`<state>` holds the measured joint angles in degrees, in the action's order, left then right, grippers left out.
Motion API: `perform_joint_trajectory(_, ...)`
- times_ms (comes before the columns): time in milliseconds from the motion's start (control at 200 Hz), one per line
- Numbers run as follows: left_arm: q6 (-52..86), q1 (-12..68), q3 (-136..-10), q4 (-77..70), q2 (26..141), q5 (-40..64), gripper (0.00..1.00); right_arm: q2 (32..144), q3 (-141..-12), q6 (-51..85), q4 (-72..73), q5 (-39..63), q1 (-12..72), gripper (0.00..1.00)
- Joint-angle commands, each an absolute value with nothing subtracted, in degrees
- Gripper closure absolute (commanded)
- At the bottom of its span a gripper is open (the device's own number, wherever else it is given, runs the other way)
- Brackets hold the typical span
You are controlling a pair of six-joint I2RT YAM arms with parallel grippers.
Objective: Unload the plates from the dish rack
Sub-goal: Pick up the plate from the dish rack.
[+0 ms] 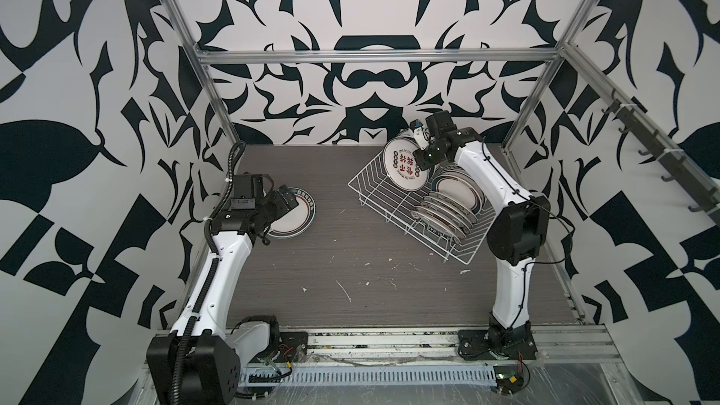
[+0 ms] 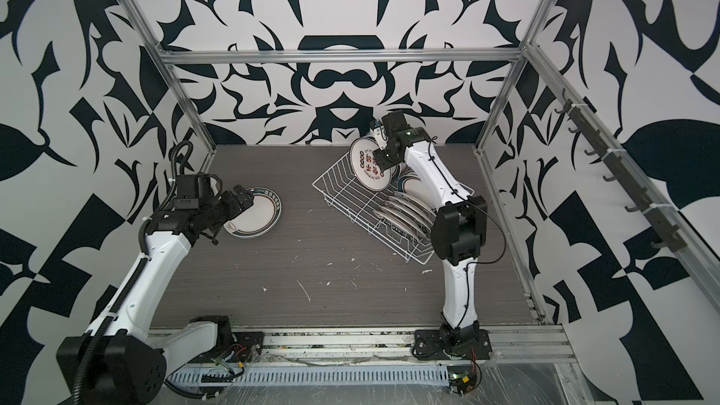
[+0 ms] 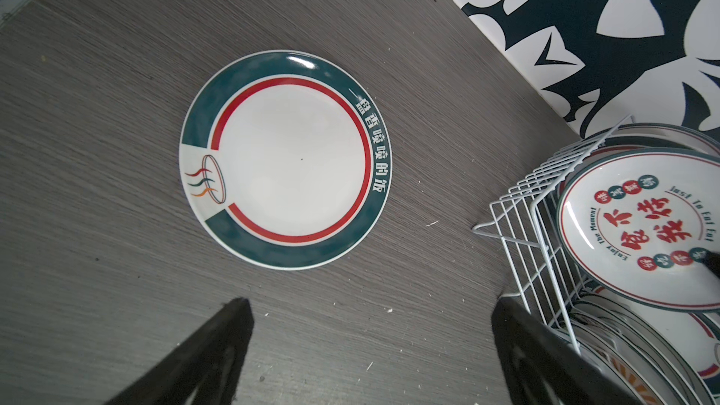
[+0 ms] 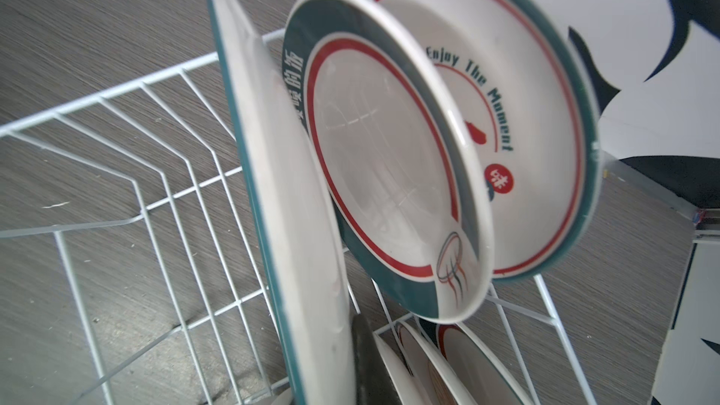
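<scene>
- Right gripper (image 1: 419,167): jaws closed tight on the rim of the lettered plate (image 1: 401,161) at the far end of the dish rack (image 1: 383,198). One dark finger (image 3: 712,266) lies on the plate's printed face.
- Left gripper (image 1: 291,204): jaws spread wide, holding nothing, hovering over the left edge of the flat plate (image 1: 298,216). In the left wrist view both fingers are clear of it.
- Table (image 1: 350,266): grey wood-grain top, scattered white flecks.
- Dish rack: white wire, set askew on the right half of the table. The slots at its left side are bare in both top views.
- Row of plates (image 1: 444,212): several, on edge and leaning, in the rack's near right slots.
- Lettered plate: white, thin green rim, red characters. It stands on edge, tilted, face toward the left arm. Whether its lower edge rests in the rack cannot be told.
- Green-rimmed plate (image 4: 389,173) and worded plate (image 4: 545,118): both on edge just behind the lettered plate.
- Flat plate: face up on the table's left side, well apart from the rack. It has a broad green rim and a red ring.
</scene>
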<state>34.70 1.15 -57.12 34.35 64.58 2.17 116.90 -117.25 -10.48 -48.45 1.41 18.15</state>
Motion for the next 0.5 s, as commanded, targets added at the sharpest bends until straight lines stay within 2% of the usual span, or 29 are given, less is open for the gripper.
perform_joint_trajectory(0,35.24,1.23,-60.07,38.78,65.91,2.2,0.01,112.35,-119.31,-9.75,-47.89,2.32,18.44,1.0)
perform_joint_trajectory(155,34.01,1.25,-61.26,40.81,67.95,4.93,0.01,109.09,-119.47,-9.41,-47.92,4.3,18.42,1.0)
perform_joint_trajectory(290,37.11,1.23,-58.97,38.45,64.98,3.68,0.01,105.23,-118.05,-6.95,-46.51,8.16,18.45,1.0)
perform_joint_trajectory(495,39.55,1.23,-60.38,41.26,64.6,4.48,0.01,96.0,-105.13,0.61,-34.67,18.35,18.98,1.0)
